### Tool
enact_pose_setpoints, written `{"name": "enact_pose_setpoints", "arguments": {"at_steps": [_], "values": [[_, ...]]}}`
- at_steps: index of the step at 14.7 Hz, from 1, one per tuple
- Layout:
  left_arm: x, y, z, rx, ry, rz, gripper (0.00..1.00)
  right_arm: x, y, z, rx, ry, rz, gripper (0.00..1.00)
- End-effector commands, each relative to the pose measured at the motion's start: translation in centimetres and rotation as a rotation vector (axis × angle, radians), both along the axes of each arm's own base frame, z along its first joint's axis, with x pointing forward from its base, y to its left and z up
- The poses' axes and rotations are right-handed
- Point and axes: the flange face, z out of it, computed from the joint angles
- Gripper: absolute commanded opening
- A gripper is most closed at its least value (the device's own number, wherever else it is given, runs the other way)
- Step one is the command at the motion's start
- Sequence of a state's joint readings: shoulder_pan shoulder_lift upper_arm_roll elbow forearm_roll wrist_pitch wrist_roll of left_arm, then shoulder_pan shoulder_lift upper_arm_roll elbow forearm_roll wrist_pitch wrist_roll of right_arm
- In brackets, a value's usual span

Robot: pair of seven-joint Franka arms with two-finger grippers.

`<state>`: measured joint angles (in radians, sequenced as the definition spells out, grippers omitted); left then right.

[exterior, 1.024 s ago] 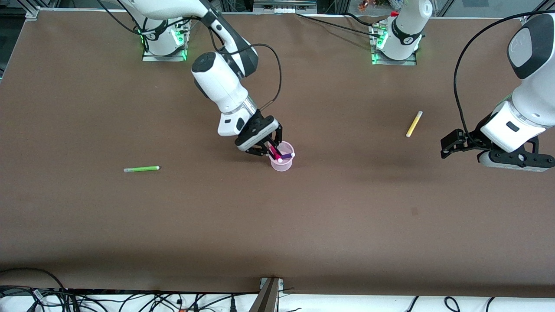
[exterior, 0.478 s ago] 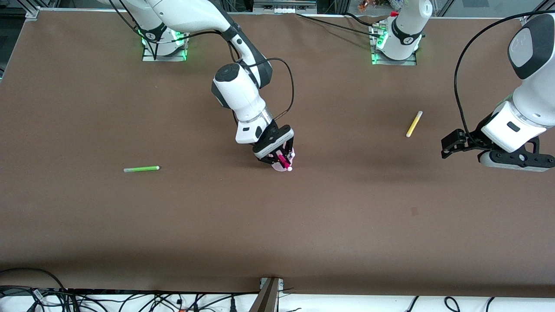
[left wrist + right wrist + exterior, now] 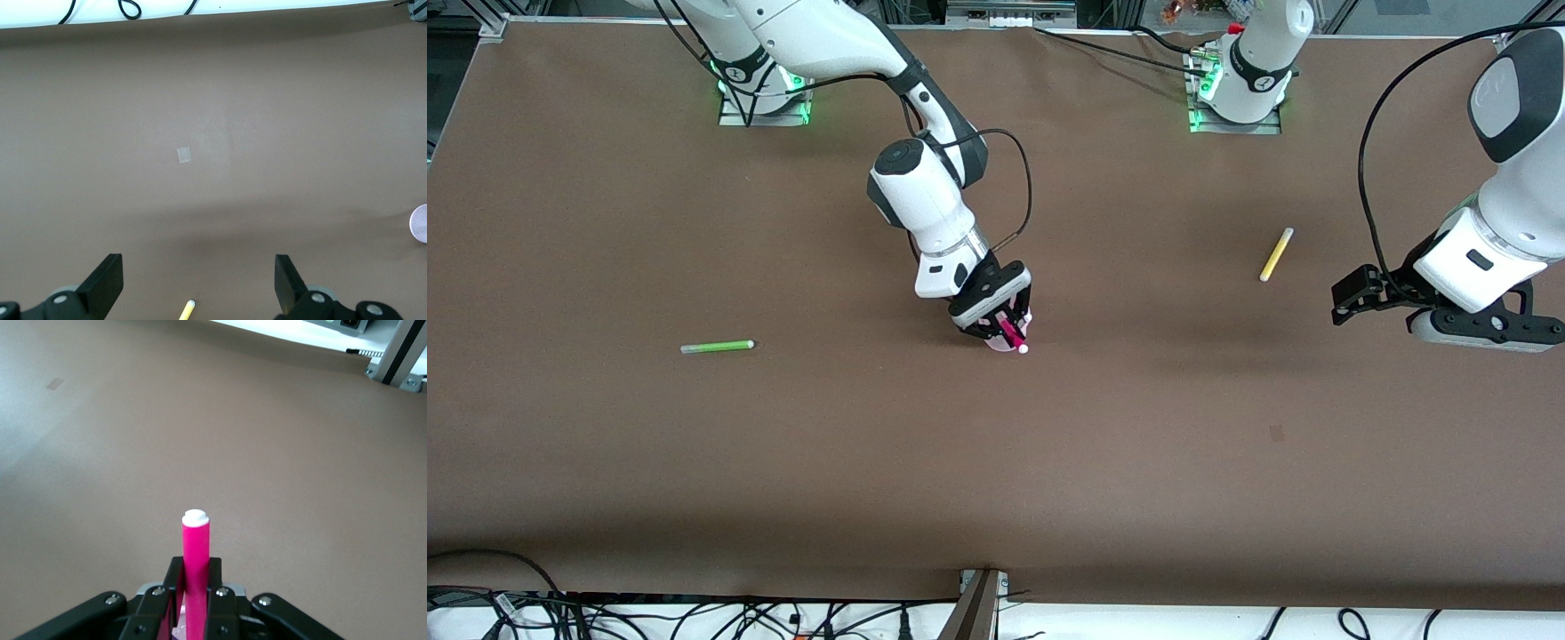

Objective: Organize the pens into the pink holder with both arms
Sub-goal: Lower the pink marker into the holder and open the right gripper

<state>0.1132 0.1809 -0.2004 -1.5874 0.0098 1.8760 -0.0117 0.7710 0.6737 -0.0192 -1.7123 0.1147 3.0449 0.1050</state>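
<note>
Pink holder (image 3: 1009, 342) sits mid-table, about halfway between the two long edges, and is mostly hidden under my right gripper (image 3: 1000, 327). I have that gripper pinched tight on the magenta pen (image 3: 1011, 333), right over the cup. The pen slants, pale tip (image 3: 1023, 349) pointing toward the front edge and poking past the rim. In the right wrist view the pen (image 3: 195, 567) runs straight out between my fingers (image 3: 217, 600). My guess is the slant is so the hidden end drops into the cup first. I can't tell whether that end is inside yet, and I can't see any other pen in the cup from here.

Green pen (image 3: 717, 346) lies flat toward the right arm's end of the table, well apart from the cup. Yellow pen (image 3: 1276, 254) lies flat toward the left arm's end, closer to the base edge; its tip (image 3: 187, 309) shows in the left wrist view.

My left gripper (image 3: 1352, 295) waits in the air over the left arm's end, near the yellow pen, jaws spread wide and holding nothing. I read that as parked so it stays clear of the cup while the right arm works. Yellow looks like its pick.
</note>
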Motion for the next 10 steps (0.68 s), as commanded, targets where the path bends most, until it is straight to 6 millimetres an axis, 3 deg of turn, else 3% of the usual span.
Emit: {"name": "enact_pose_setpoints", "arguments": {"at_steps": [1,3,4,8,10], "values": [[-0.1,0.1,0.8,-0.021,0.005,0.006,1.0,-0.2,0.5,0.4,0.017,-0.01,-0.018,0.0],[-0.1,0.1,0.8,-0.022,0.005,0.004,1.0,-0.1,0.3,0.3,0.014,-0.009,-0.02,0.03],[-0.1,0.1,0.8,-0.022,0.005,0.004,1.0,-0.3,0.2,0.1,0.01,-0.004,-0.019,0.2],[-0.1,0.1,0.8,-0.022,0.005,0.004,1.0,-0.2,-0.6,0.6,0.004,-0.008,-0.027,0.38],[-0.1,0.1,0.8,-0.022,0.005,0.006,1.0,-0.2,-0.5,1.3,0.012,-0.016,-0.027,1.0]]}}
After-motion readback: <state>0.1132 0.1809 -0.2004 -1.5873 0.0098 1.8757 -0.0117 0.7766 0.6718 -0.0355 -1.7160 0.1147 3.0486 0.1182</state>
